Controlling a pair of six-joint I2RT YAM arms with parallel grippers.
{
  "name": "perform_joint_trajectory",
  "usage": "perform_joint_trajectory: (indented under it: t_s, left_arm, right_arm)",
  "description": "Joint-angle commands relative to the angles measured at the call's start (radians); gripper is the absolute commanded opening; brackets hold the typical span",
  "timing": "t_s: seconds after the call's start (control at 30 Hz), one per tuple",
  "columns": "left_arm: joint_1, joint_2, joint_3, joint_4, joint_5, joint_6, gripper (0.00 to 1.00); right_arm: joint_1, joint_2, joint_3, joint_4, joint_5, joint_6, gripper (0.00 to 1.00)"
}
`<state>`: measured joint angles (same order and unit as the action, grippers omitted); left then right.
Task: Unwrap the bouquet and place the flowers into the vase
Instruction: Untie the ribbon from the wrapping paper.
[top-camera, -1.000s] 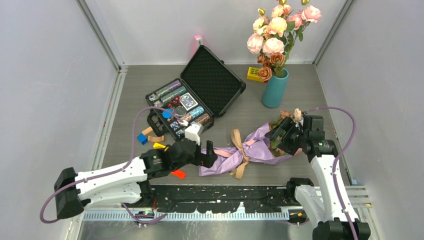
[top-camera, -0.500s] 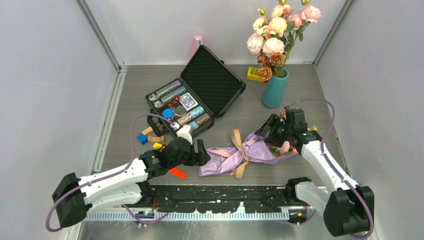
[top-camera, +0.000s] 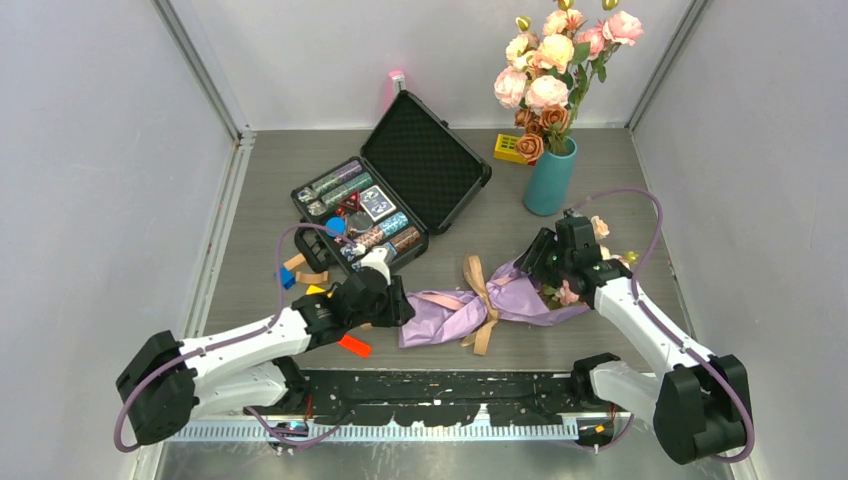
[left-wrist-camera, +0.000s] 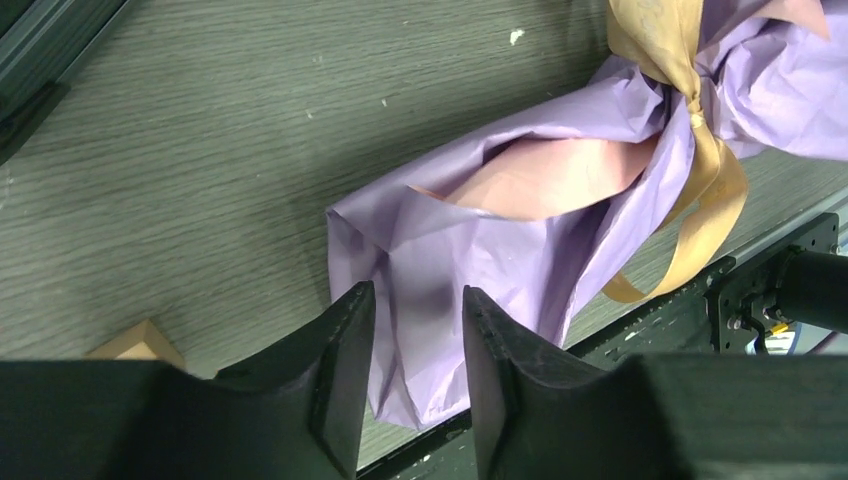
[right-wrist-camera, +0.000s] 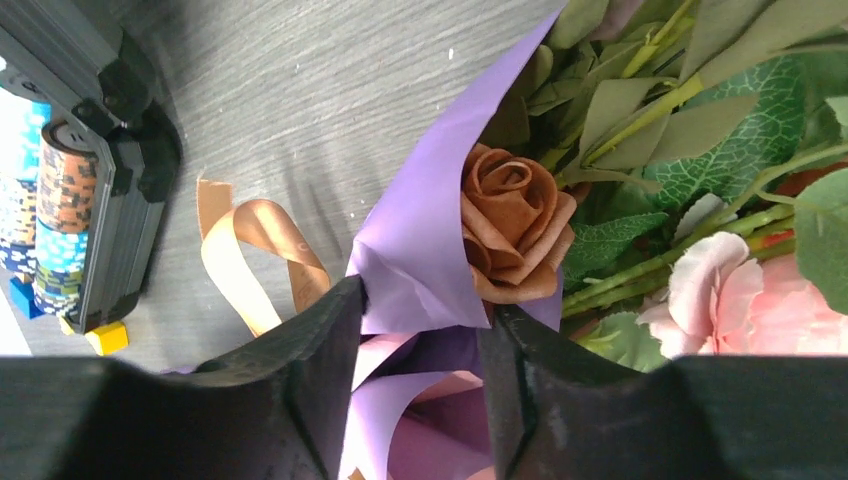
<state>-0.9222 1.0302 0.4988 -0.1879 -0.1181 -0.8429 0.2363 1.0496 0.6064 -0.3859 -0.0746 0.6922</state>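
By the table's (top-camera: 260, 180) near edge, left pincer (left-wrist-camera: 415, 300) straddles bouquet (left-wrist-camera: 520, 230) paper

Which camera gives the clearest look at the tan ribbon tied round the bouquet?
The left wrist view: the ribbon sits close up, knot and trailing tails sharp against the bouquet. The top external view shows the whole ribbon, but small. The right wrist view catches only a loose loop, no knot.

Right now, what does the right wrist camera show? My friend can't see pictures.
The right hand has a black finger on each side of a lilac paper fold of the bouquet. Beside it are a brown rose, a pink rose and green leaves; a tan ribbon and a black case lie left.
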Motion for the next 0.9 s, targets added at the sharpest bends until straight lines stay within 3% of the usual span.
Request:
perform_joint_trajectory:
  t_s: [0.0,0.07,0.17,0.23,0.27,0.63,0.87]
  left_arm:
    - [0.009,0.033,0.015,0.098,0.015,0.026,0.36]
    - [0.015,0.055,0.012,0.116,0.022,0.028,0.3]
    - [0.021,0.089,0.008,0.147,0.03,0.039,0.14]
    - [0.025,0.109,0.006,0.168,0.031,0.045,0.03]
    - [0.027,0.114,0.006,0.174,0.03,0.048,0.0]
    - [0.046,-0.009,-0.023,0.084,-0.011,0.068,0.0]
    - [0.051,-0.12,-0.066,-0.004,-0.007,0.056,0.0]
  right_arm:
    - [0.005,0.028,-0.019,0.124,0.053,0.003,0.44]
    - [0.005,0.046,-0.027,0.16,0.041,-0.002,0.34]
    - [0.007,0.07,-0.04,0.217,0.02,-0.009,0.2]
    - [0.012,0.095,-0.04,0.273,0.007,-0.018,0.05]
    - [0.018,0.101,-0.04,0.285,0.006,-0.022,0.02]
    - [0.111,0.21,-0.029,0.549,0.039,-0.048,0.0]
    - [0.155,0.269,-0.019,0.615,0.099,-0.045,0.0]
